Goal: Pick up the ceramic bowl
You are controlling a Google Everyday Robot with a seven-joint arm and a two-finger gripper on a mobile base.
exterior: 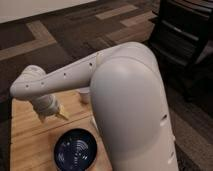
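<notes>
White arm [127, 95] bulks right of the navy bowl [75, 149], which sits on the wooden bench [25, 145] by its near edge. The gripper [52, 117] is behind-left of the bowl, jaws released, empty. A cup [84, 95] stands behind the bowl.

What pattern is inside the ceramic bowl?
White concentric swirls on the navy ceramic bowl, camera view; end effector is up-left of it.

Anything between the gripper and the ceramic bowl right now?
Nothing: the camera view shows only bare wooden table between the gripper, upper left over the table, and the ceramic bowl at its near edge.
</notes>
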